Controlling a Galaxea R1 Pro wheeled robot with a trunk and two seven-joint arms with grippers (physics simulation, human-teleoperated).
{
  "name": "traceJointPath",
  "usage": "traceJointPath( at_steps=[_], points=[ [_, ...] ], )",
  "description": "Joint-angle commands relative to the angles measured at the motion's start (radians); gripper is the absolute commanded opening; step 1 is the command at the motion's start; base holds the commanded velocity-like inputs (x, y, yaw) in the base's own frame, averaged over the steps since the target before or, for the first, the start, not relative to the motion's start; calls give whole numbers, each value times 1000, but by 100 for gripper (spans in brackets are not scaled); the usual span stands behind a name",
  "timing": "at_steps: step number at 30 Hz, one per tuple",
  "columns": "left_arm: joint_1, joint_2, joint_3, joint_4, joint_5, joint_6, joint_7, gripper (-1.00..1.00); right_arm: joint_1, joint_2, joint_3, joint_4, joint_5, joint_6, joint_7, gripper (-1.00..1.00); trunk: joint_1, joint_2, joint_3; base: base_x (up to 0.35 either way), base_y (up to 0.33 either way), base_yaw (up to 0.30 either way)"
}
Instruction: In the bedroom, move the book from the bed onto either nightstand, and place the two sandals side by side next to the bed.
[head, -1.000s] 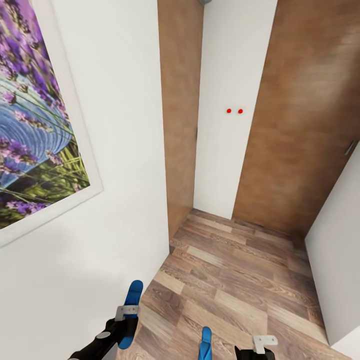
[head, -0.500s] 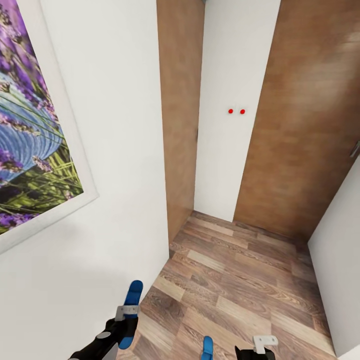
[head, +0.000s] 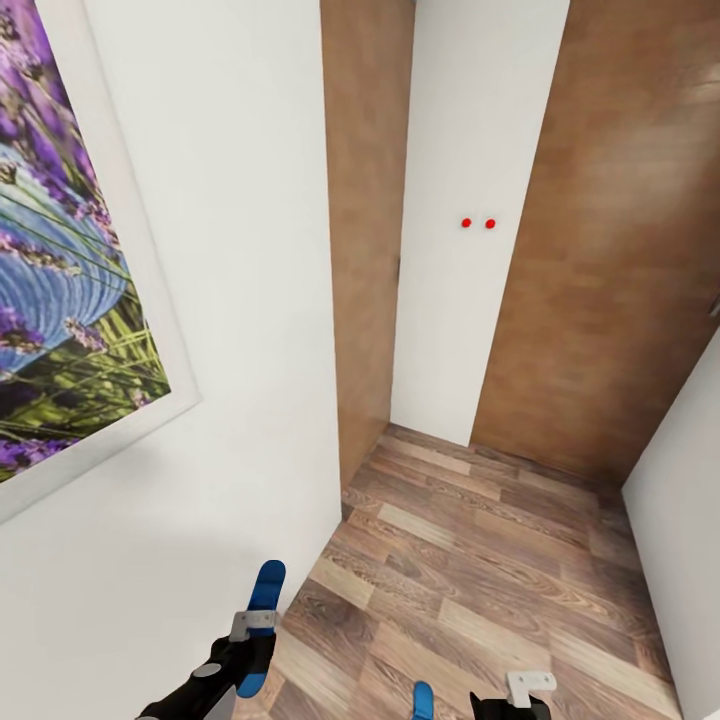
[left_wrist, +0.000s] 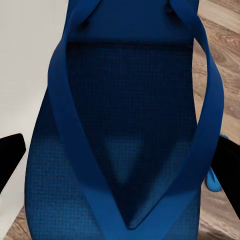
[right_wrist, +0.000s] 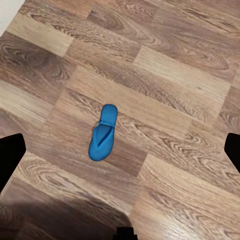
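Head view: my left arm (head: 200, 690) reached forward low beside the white wall (head: 230, 300), its gripper (head: 255, 640) pinching one blue sandal (head: 264, 610) that stuck up and forward past the fingertips. Left wrist view confirmed it: that sandal (left_wrist: 125, 130) lay flat across the lens, strap side up, with a dark finger (left_wrist: 10, 160) at each edge of the sole, so the jaws were clamped on it. White wall showed on one side of the sandal, wood-plank floor (left_wrist: 220, 60) on the other.

My right gripper (head: 510, 700) sat at the lower edge of the head view, just a grey bracket and a dark wrist. Right wrist view: two dark fingers (right_wrist: 10, 155) stood far apart at the picture's edges with nothing between them, so the jaws were spread. The second sandal (right_wrist: 102, 132) lay flat on the floor (right_wrist: 165, 65), strap up, well below the gripper and roughly centred between the fingers. In the head view its blue tip (head: 422, 700) showed on the floor planks (head: 480, 560) just beside the right gripper, on the side toward my left arm.

Ahead of the white wall stood brown wood panels (head: 365, 230) flanking a white panel with two red dots (head: 477, 223). A framed lavender picture (head: 60, 280) hung on the white wall beside my left arm.
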Motion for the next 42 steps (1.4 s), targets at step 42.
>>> traceJointPath(
  at_steps=[42],
  points=[
    [2, -3, -7, 1, -94, -6, 7, -100, -1, -2, -8, 1, 8, -3, 7, 100, 1, -2, -2, 51, 4, 0]
  ],
)
